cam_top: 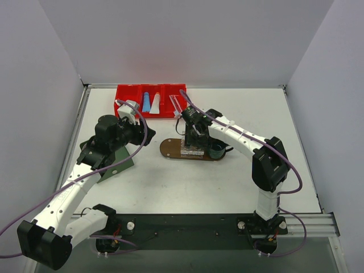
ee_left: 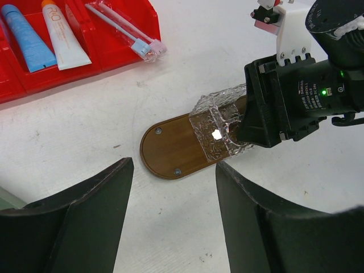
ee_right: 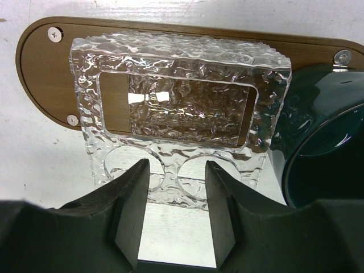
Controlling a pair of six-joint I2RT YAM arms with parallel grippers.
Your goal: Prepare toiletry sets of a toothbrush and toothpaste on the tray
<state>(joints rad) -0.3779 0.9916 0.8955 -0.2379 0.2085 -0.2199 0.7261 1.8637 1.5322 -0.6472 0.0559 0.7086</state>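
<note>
On the flat, dark brown oval wooden tray (cam_top: 169, 147) stand only a clear, ripple-textured block-shaped holder (ee_right: 182, 62) and, at the tray's right end, a glossy dark green cup (ee_right: 318, 114). No toothbrush or toothpaste lies on the tray. Beyond it sits the red three-compartment plastic bin (cam_top: 126, 94). The small blue toothpaste tube (ee_left: 25, 40) and the small white toothpaste tube (ee_left: 65, 37) lie side by side in its middle compartment. The two thin translucent toothbrushes (ee_left: 122, 31) lie in the compartment nearest the tray, and their heads seem to poke over the bin's front wall. I judge the task barely begun, since both sets have yet to be carried across.

The right arm reaches from its base out over the tray with its wrist turned downward. The right pincer (ee_right: 175, 168) hangs just above the holder's near side, jaws parted and gripping nothing; the holder's edge with two round holes shows through the gap. The left arm is folded to the left of the tray, above a dark green box (cam_top: 114, 165). The left pincer (ee_left: 173, 168) points toward the tray, high over the white desk (cam_top: 227, 182), jaws wide and empty.
</note>
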